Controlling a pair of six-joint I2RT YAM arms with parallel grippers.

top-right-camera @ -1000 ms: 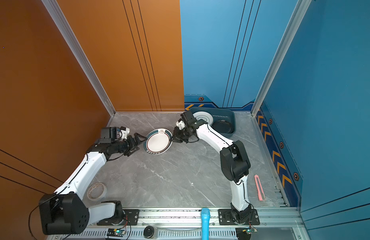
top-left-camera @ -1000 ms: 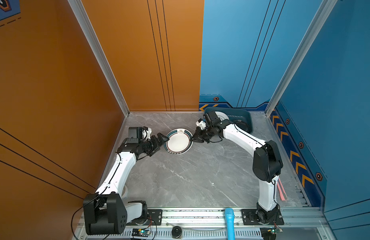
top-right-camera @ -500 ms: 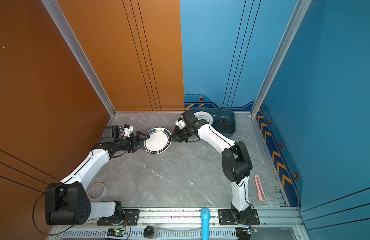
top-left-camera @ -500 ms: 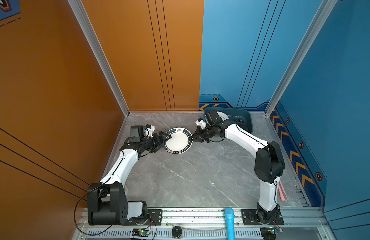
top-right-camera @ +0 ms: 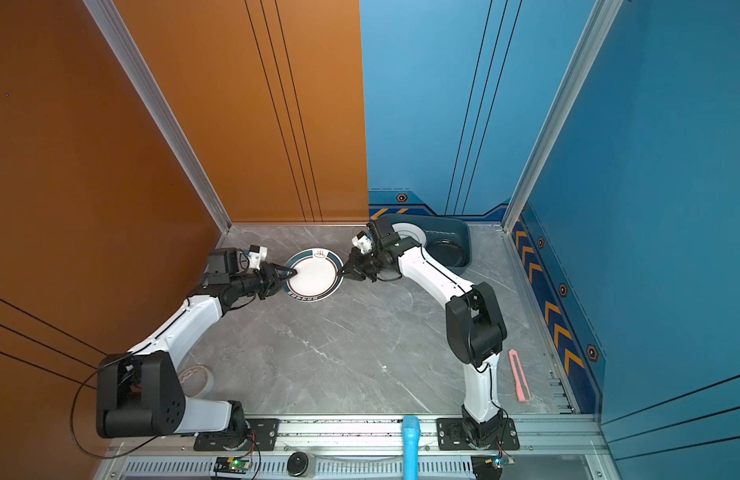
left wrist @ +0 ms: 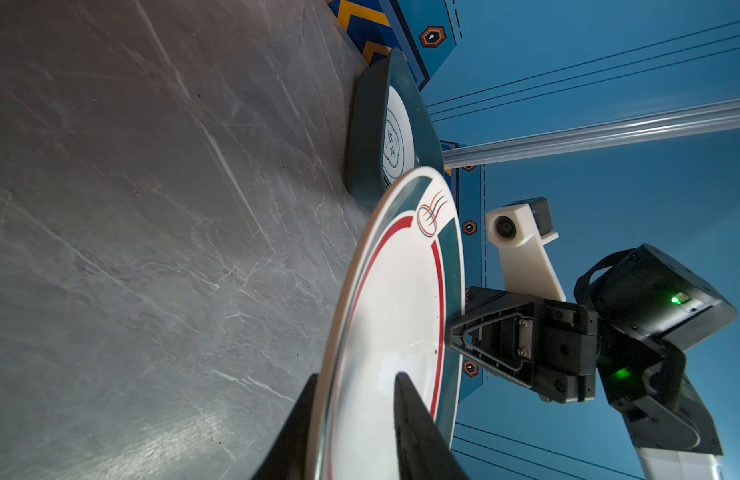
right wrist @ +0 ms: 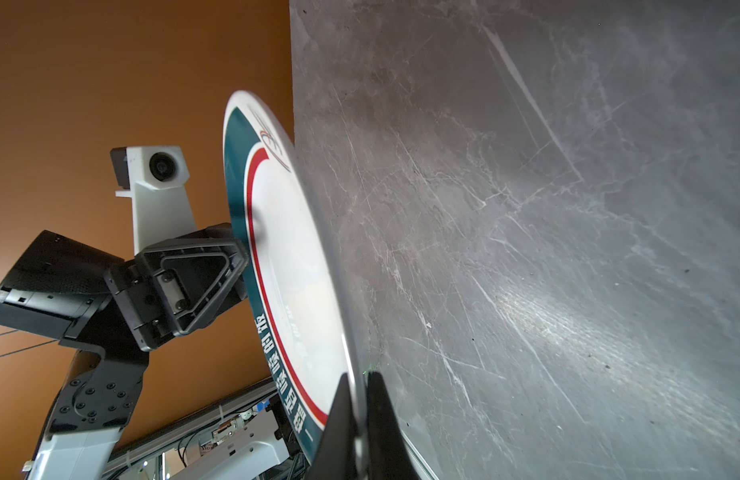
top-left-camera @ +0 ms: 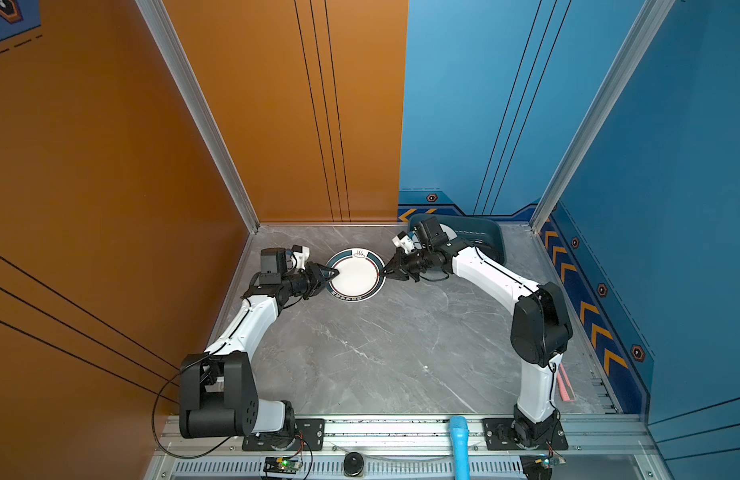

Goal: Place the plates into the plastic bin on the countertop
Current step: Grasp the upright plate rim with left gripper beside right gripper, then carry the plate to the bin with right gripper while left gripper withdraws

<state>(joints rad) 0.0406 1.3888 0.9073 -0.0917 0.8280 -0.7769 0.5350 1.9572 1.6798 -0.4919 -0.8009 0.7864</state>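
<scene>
Since a second ago the left gripper (top-left-camera: 337, 272) has come in from short of the rim with its jaws wide. It is now closing on the 9 o'clock edge of the round white plate with a dark teal rim band and a thin red ring (top-left-camera: 355, 275). The plate has drifted slightly toward 12 o'clock. In the left wrist view one finger (left wrist: 295, 424) lies under the rim and the other over the white face.

At 8 o'clock on the flat grey marble-patterned countertop (top-left-camera: 380, 353), a pale roll of tape (top-right-camera: 197, 379) lies just beside the base of the left arm (top-left-camera: 243, 328). It is close to the orange side wall (top-left-camera: 110, 208). That arm runs along the wall edge up to 10 o'clock, with little room on its outer side.

The plate hangs at 11 o'clock, raised off the countertop and held from one side. The right gripper (top-left-camera: 383, 273) is clamped thin on its 3 o'clock edge, as before.

The right arm (top-left-camera: 488, 274) lies between the plate and the rectangular dark teal plastic bin with rounded corners (top-left-camera: 491, 235), covering the bin's near-left corner. The bin sits at 1 o'clock against the blue back wall (top-left-camera: 463, 124). Inside it, side by side, lie a white plate with a green emblem (left wrist: 395, 137) and a black plate (top-right-camera: 447, 254).

The middle and the 6 o'clock half of the countertop are bare. A flat pink strip (top-right-camera: 519, 376) lies at 4 o'clock near the aluminium edge frame (top-left-camera: 401, 424). A light blue cylinder (top-left-camera: 458, 440) crosses that frame at 6 o'clock.
</scene>
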